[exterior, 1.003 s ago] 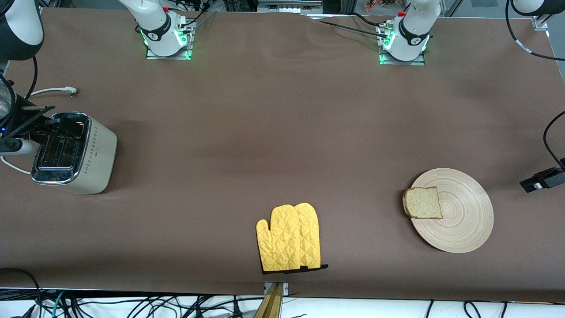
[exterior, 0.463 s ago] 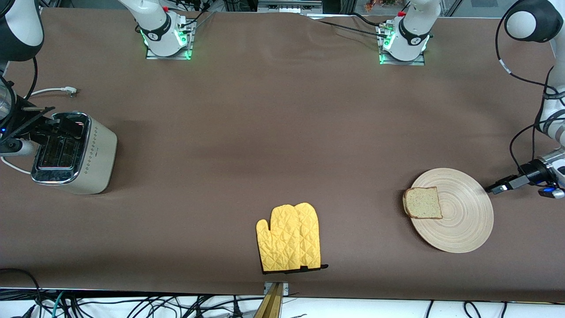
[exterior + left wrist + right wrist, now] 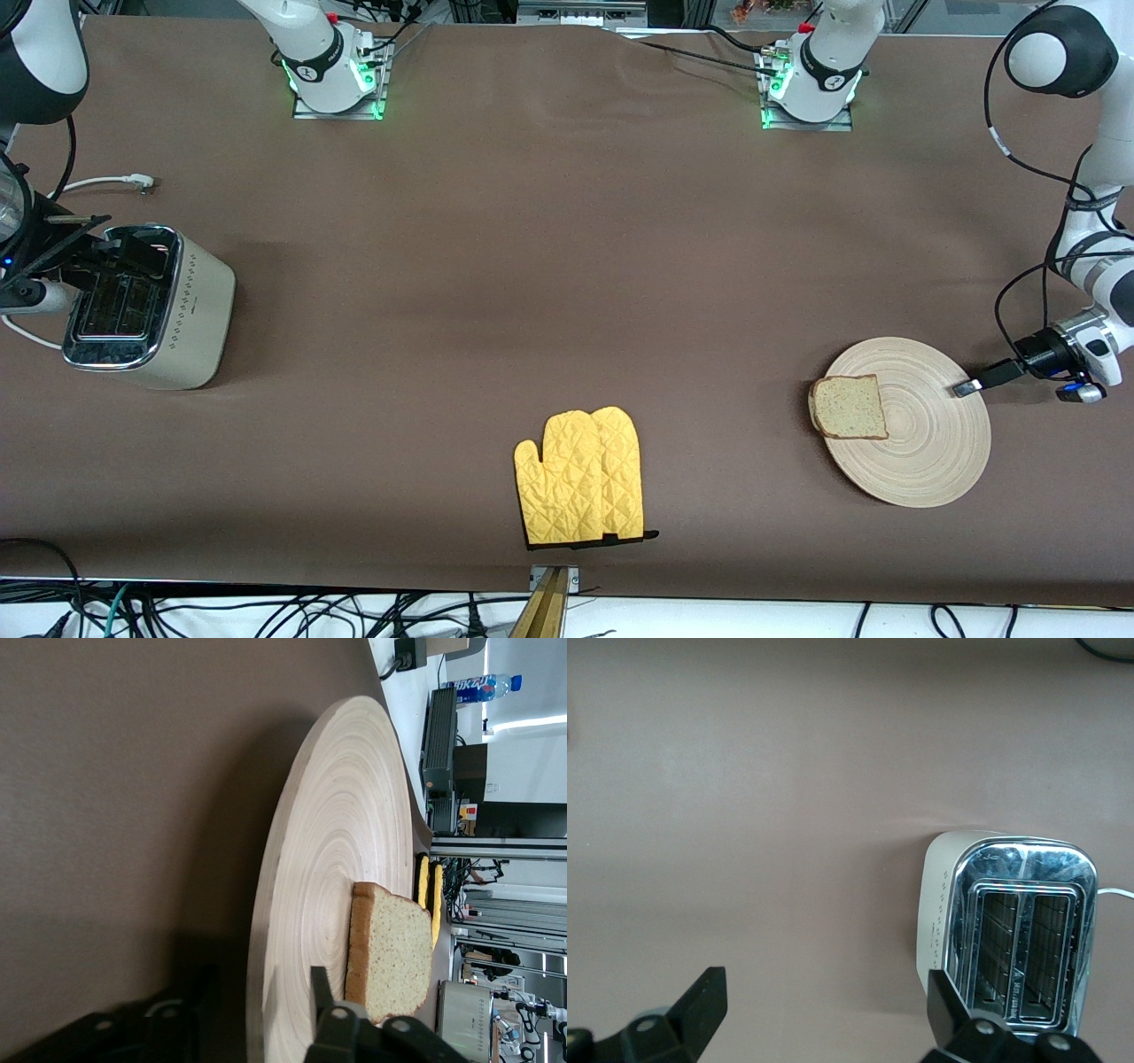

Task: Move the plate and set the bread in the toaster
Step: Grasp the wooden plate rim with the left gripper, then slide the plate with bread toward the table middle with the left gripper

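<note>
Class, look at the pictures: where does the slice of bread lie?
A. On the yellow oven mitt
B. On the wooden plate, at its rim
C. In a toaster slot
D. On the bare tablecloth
B: the bread rests on the plate, at the rim toward the right arm's end.

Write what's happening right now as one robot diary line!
left gripper: straddling plate rim | bread: on plate | right gripper: open over toaster, waiting
</note>
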